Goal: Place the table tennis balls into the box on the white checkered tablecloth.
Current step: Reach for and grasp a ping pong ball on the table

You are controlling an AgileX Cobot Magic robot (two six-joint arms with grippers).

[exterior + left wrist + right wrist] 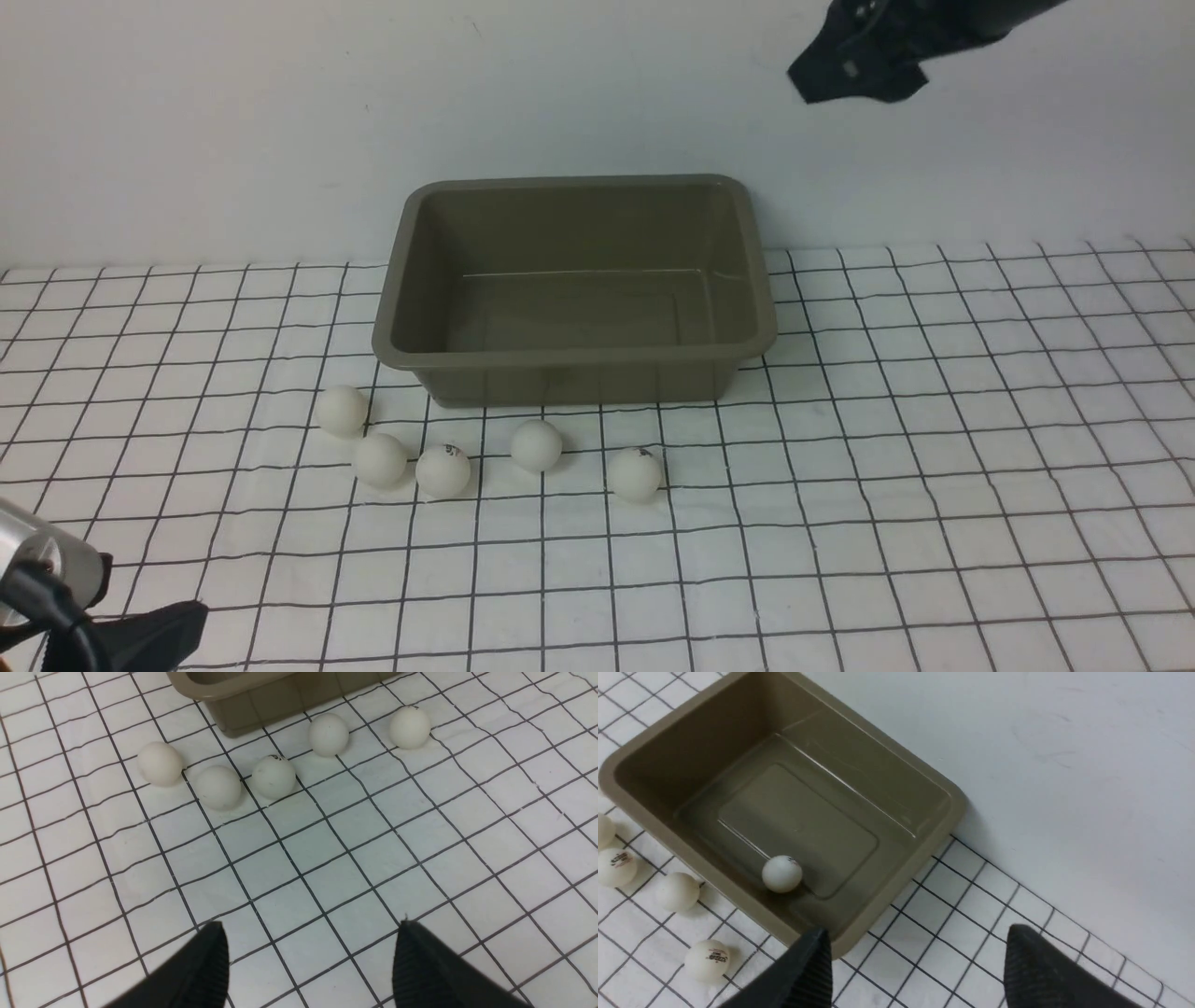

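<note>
Along the back edge of the white checkered tablecloth (934, 467), midway across, sits the olive-grey box (560, 358), with five table tennis balls (536, 445) strung in a loose row on the cloth just before its near wall. The sixth ball (781, 873) already lies inside, against that near wall. The left gripper (310, 933) hangs well above the cloth's near left corner, jaws spread wide with nothing between them. The right gripper (920, 938) is raised high, just outside the box's right-hand end, its jaws also parted and empty. The row runs from left to right, parallel to the box's long side, and lies ahead of the left gripper and a little toward the cloth's middle. The second ball from the left is its closest target. The left arm looks much the nearer of the two, lower and facing the balls. A ball being round, no grasp angle is favoured, though neighbours touching or nearly so could be knocked rolling.
</note>
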